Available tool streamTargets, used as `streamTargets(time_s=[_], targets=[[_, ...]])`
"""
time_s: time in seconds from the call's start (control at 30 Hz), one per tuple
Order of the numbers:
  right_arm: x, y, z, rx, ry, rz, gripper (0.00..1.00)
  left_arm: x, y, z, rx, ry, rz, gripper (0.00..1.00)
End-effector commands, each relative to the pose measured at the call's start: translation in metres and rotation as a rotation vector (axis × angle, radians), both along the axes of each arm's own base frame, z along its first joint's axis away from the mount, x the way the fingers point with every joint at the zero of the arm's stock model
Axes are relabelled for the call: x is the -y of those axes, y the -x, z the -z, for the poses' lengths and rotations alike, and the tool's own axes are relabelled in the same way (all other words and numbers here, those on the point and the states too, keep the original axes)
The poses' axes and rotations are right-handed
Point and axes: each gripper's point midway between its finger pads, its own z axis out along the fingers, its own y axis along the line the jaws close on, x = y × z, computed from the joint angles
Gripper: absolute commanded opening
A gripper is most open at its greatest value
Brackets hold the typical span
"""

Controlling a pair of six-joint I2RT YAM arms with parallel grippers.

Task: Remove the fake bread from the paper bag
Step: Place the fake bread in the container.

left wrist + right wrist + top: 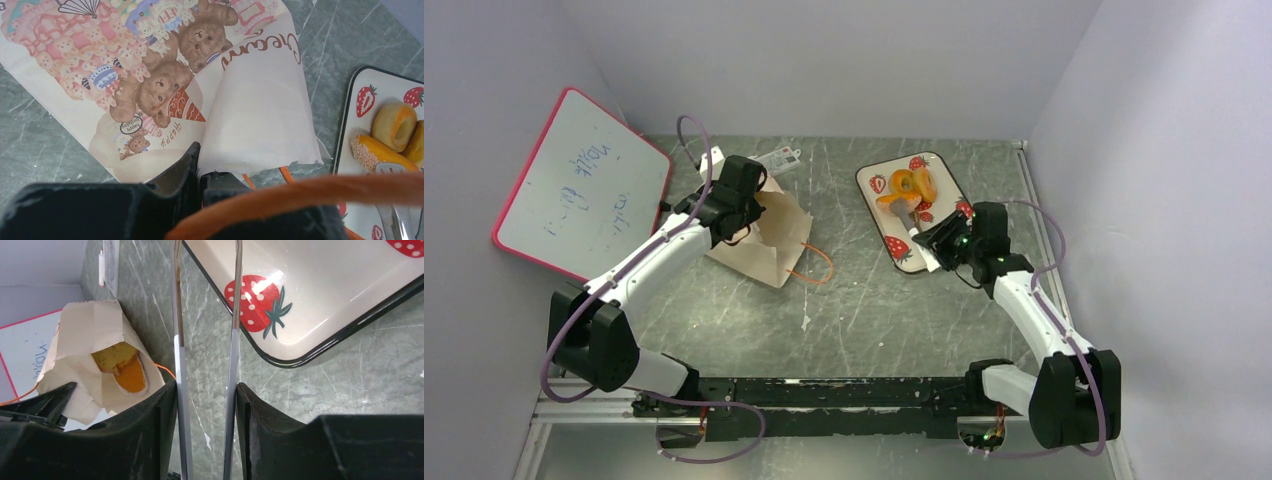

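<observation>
We see the left claw point(198, 172) fully closed, pinching the rim of the bag point(774, 230). The bag lies on its side on the table point(874, 300) with its mouth lifted open, and two pieces of bread point(125, 371) show inside. The right claw point(206, 387) stands partly open, its fingers pressed against the outer sides of the tongs point(234, 315), whose arms are spread and reach over the near corner of the tray point(310, 305), and the other bread pieces lie on that tray, well apart from the bag
</observation>
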Motion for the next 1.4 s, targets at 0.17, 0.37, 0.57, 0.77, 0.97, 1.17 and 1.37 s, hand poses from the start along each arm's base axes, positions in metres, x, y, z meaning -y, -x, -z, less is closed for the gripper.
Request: streamTargets(time_s=[0.17, 0.37, 0.57, 0.77, 0.97, 1.17, 1.37], targets=[[0.006, 0.008, -0.007, 0.031, -0.007, 0.004, 0.47, 0.005, -0.008, -0.002, 0.016, 0.03, 0.005, 0.07], [0.006, 0.014, -0.017, 0.051, -0.007, -0.002, 0.47, 0.003, -0.008, -0.004, 0.019, 0.018, 0.009, 0.07], [0.007, 0.019, -0.019, 0.048, -0.005, -0.006, 0.47, 0.004, -0.008, -0.002, 0.017, 0.009, 0.026, 0.07], [0.003, 0.026, -0.021, 0.049, -0.033, -0.014, 0.47, 0.003, -0.007, -0.005, 0.016, -0.007, 0.035, 0.07], [0.003, 0.037, -0.028, 0.062, -0.046, -0.01, 0.46, 0.001, -0.006, -0.004, 0.007, -0.022, 0.038, 0.07], [0.003, 0.049, -0.032, 0.077, -0.063, -0.009, 0.45, 0.001, -0.006, -0.002, -0.001, -0.029, 0.047, 0.07], [0.004, 0.059, -0.047, 0.108, -0.042, -0.025, 0.44, 0.001, -0.004, -0.003, 0.002, -0.033, 0.061, 0.07]])
